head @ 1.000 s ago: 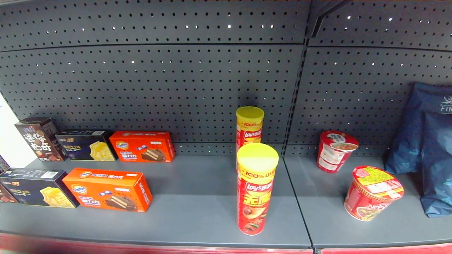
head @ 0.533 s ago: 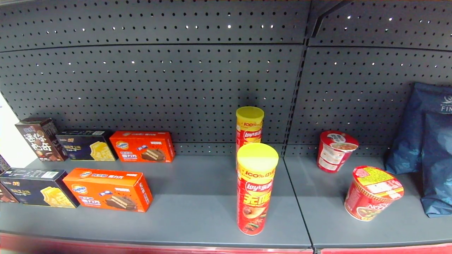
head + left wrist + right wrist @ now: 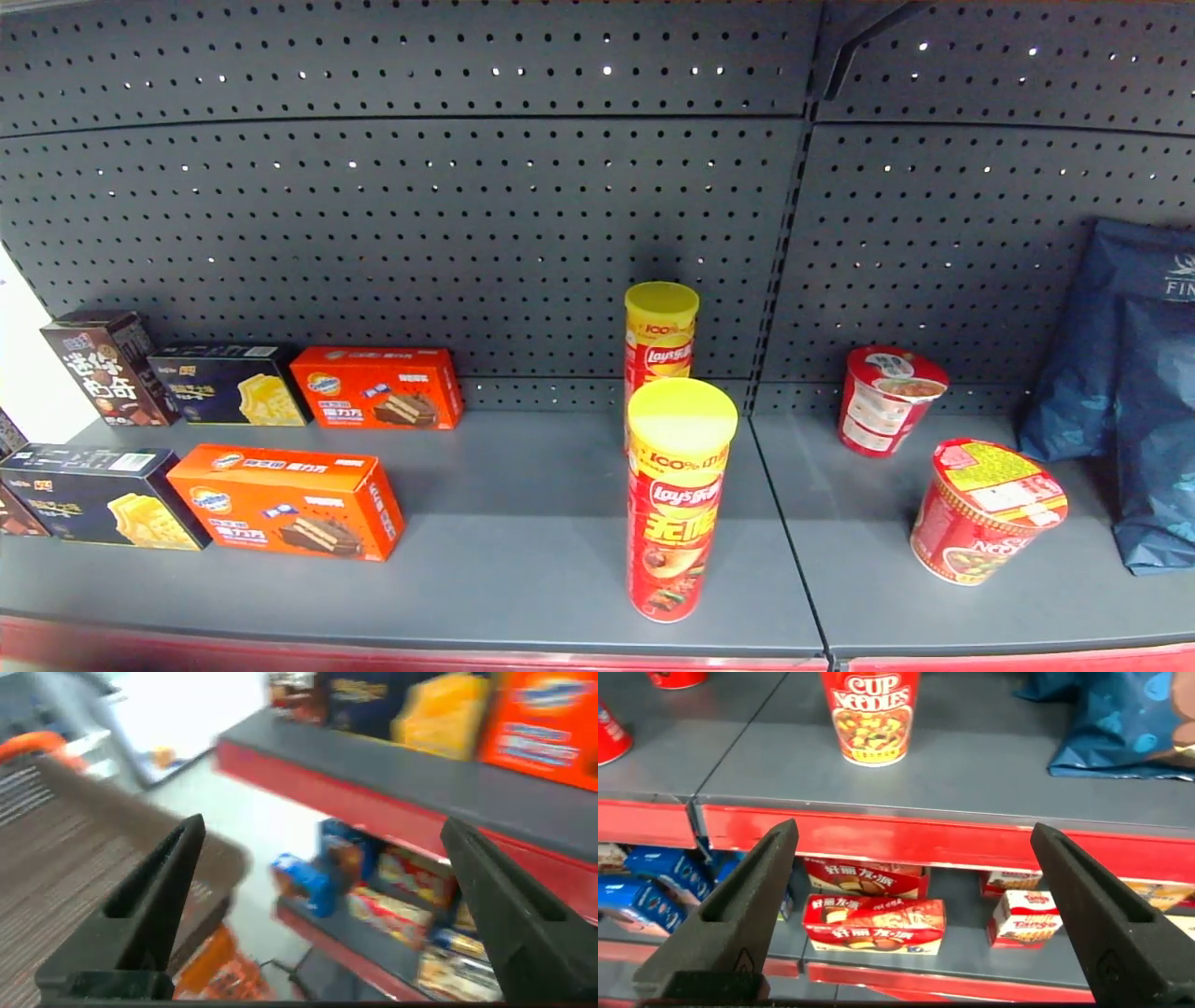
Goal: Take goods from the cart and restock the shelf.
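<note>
The left gripper (image 3: pixel 322 831) has its fingers (image 3: pixel 149 915) spread wide with nothing between them. Past the tips runs the red front edge of the shelf (image 3: pixel 392 793). A dark box (image 3: pixel 374 705) and an orange box (image 3: pixel 547 719) stand on it beyond one finger, and blue packets (image 3: pixel 313 877) on a lower level show in the gap. Out past the other finger sits the cart (image 3: pixel 56 849), blurred, with an orange handle (image 3: pixel 33 745). The right gripper (image 3: pixel 915 833) is just as wide apart and empty. Ahead of the gap a noodle cup (image 3: pixel 871 714) stands upright on the shelf near its front edge, a blue bag (image 3: pixel 1120 719) lies beyond one finger, and red boxes (image 3: pixel 873 924) on the lower level show between the tips. In the head view, two chip cans stand upright on the shelf, the front can (image 3: pixel 680 504) just ahead of the rear can (image 3: pixel 659 336). A second noodle cup (image 3: pixel 887 387) stands farther back, near the pegboard wall (image 3: pixel 420 233).
</note>
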Controlling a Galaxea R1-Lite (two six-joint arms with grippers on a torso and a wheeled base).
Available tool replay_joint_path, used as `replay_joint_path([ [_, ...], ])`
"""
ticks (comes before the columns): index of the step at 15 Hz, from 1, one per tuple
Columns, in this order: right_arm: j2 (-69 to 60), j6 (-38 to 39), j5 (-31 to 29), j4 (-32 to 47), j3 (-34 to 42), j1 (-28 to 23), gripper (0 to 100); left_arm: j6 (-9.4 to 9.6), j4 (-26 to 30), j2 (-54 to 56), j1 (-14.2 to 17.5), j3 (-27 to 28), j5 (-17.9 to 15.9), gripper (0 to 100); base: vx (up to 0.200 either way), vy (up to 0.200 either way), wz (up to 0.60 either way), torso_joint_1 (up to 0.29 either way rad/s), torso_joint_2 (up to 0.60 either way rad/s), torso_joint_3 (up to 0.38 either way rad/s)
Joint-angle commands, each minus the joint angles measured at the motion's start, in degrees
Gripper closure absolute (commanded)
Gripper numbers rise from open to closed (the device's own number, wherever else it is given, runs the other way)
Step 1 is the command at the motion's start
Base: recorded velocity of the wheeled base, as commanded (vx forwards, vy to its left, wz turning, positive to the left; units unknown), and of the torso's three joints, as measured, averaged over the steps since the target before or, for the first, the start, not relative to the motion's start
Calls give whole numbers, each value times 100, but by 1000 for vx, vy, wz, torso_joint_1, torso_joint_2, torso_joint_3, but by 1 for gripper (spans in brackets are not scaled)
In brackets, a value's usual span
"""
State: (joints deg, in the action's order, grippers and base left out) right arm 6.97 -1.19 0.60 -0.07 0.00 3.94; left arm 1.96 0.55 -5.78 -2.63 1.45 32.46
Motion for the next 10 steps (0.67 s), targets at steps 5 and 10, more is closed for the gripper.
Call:
replay_joint_path([
  [5,-135,5,2,-19,0,424,0,-812,-336,50,-132,-145,-1497,0,0,0,0,0,0,0],
  [10,-135,49,-7,-19,0,424,0,-864,-327,50,-132,-145,-2069,0,0,0,0,0,0,0],
])
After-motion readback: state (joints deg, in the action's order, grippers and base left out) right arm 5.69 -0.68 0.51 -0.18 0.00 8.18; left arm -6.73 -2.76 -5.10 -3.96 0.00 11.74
